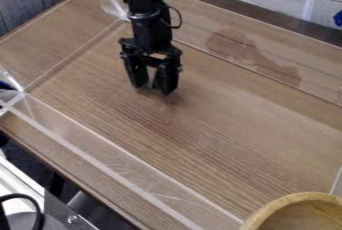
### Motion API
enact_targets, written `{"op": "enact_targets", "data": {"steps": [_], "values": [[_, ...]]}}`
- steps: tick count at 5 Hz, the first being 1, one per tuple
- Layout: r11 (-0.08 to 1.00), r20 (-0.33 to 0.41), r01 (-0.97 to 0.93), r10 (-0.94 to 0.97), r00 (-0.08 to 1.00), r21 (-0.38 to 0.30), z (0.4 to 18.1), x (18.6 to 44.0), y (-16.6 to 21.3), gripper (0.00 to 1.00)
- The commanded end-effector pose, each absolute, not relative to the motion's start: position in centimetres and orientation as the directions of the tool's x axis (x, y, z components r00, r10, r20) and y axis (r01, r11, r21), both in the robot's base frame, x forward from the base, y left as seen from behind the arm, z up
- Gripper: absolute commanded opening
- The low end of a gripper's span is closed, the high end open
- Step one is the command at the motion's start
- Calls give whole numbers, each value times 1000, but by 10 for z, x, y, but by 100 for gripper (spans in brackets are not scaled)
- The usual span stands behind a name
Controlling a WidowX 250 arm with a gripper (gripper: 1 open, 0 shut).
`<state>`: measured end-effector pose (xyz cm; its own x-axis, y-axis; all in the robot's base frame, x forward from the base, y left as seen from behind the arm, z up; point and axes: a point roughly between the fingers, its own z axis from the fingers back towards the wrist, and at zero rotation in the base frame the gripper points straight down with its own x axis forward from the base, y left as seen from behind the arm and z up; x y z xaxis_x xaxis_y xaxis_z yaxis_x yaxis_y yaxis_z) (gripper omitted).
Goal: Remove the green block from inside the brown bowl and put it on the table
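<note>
**End effector spread open low over the wooden surface**

The black end effector (pixel 151 81) points steeply down at the wood-grain surface (pixel 227 114), in the upper left part of the view, with its two fingers (pixel 134 74) standing apart and their tips at or just above the planks. Whether anything lies between the fingers cannot be made out; the gap looks light, and no green block can be picked out anywhere in the view. The arm rises from the end effector toward the top edge of the picture.

The brown bowl (pixel 297 213) sits well apart from the end effector, in the lower right corner, only part of its thick tan rim showing. A low clear plastic wall (pixel 120 174) runs along the near edge of the surface, and a darker stain (pixel 254 52) marks the wood to the right of the arm
</note>
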<state>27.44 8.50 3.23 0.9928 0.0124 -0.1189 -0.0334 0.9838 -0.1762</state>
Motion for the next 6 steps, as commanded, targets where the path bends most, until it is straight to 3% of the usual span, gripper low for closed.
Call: {"op": "enact_targets", "data": {"steps": [1,2,4,5,6], "values": [[987,25,-18,22,999,-162,87,290,89,100],[987,76,-12,25,997,-158,117,293,88,100],[990,54,-15,23,998,-143,101,294,90,100],[991,34,-19,24,999,-132,90,294,91,0],[992,5,-21,22,1000,-126,72,294,93,0]]}}
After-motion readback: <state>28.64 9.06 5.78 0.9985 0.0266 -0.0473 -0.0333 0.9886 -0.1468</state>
